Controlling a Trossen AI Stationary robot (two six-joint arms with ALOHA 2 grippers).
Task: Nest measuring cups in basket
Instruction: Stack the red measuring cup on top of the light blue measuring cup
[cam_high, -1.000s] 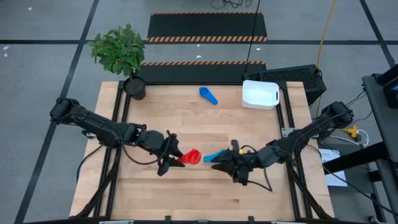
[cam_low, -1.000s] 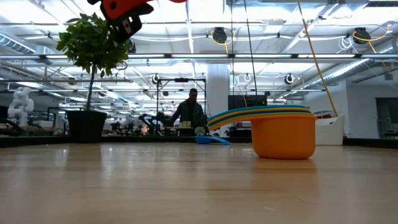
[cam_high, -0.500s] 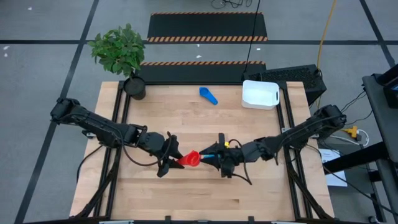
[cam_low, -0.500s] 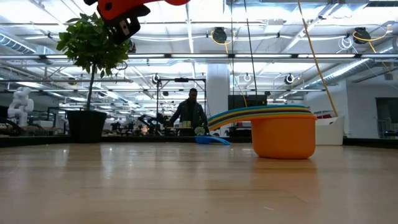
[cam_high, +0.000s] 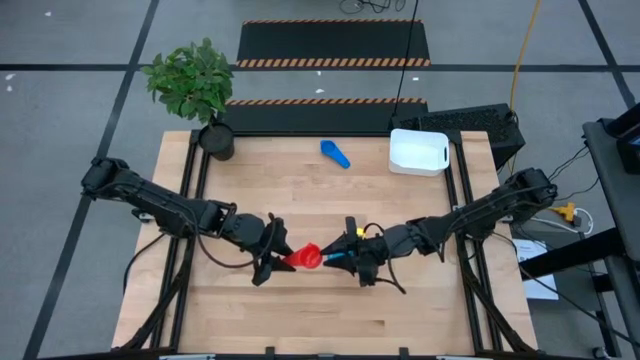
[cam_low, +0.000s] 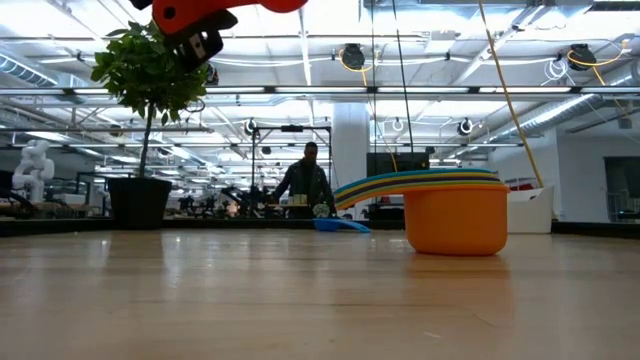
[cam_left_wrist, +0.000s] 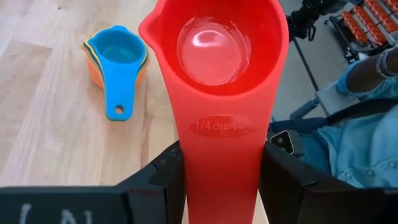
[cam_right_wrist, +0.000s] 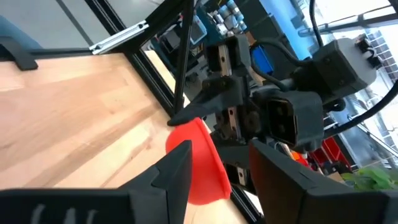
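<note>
At the middle of the table (cam_high: 230, 310), my left gripper (cam_high: 275, 252) pinches the red measuring cup (cam_high: 306, 257) by its handle and holds it off the wood, bowl toward the right gripper (cam_high: 345, 250). That one hangs just beside the red cup, fingers (cam_right_wrist: 171, 171) spread and holding nothing. The nested stack of cups (cam_left_wrist: 117, 59), light blue on top and orange at the bottom, stands on the table near the red cup. A lone blue cup (cam_high: 335, 153) lies well apart toward the far edge, near the white basket (cam_high: 418, 152) at the far right corner.
</note>
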